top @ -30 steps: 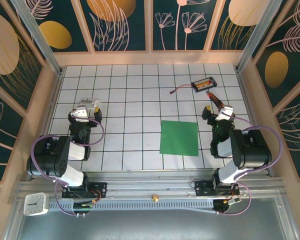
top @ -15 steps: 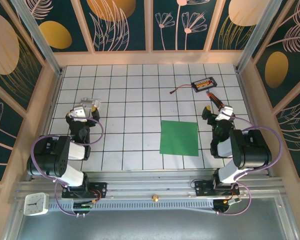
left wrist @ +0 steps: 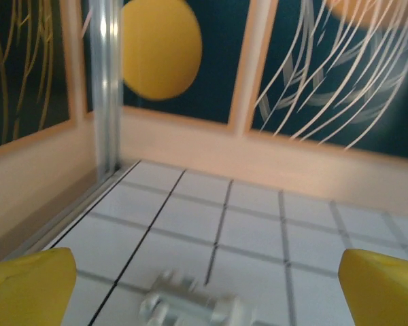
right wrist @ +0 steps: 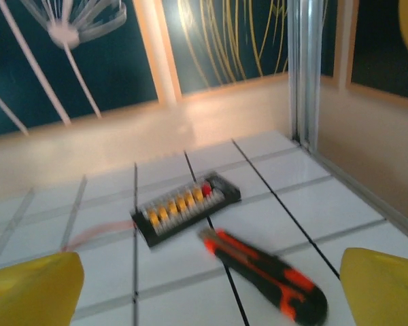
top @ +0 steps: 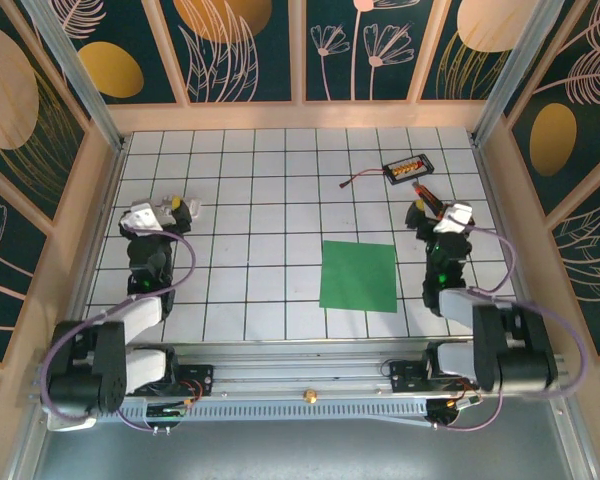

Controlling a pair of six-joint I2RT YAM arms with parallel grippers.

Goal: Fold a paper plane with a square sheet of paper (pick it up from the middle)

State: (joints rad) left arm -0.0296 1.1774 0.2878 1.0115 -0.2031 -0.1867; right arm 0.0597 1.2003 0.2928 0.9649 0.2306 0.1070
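Your left wrist view is coming through soft and blurred. A pale, knobbly plastic piece is sitting on the tiles ahead of the left gripper, cut off by the bottom edge, and you cannot tell what it is. The yellow fingers are poking in at the two lower corners, cropped by the frame. The jaws are standing wide apart with nothing between them.

Your right wrist view is smearing too. The right gripper is likewise spread wide and gripping nothing, its yellow pads clipped at the corners. Ahead of it a black-and-orange utility knife is lying slantwise on the tiles. Beyond that sits a small black box – flat, rectangular, with a row of orange parts along its top. A thin reddish wire is trailing leftward from the box, and in the wrist view it is fading to a faint pink streak. From above, the right wrist is hiding part of the utility knife.

The square sheet of paper is lying flat on the table, right of centre toward the near edge. It is apart from both grippers and nearer the right one. It is looking matte, bright green and crisp-edged, with no crease you can make out. The table is showing glossy white tiles with dark grout lines
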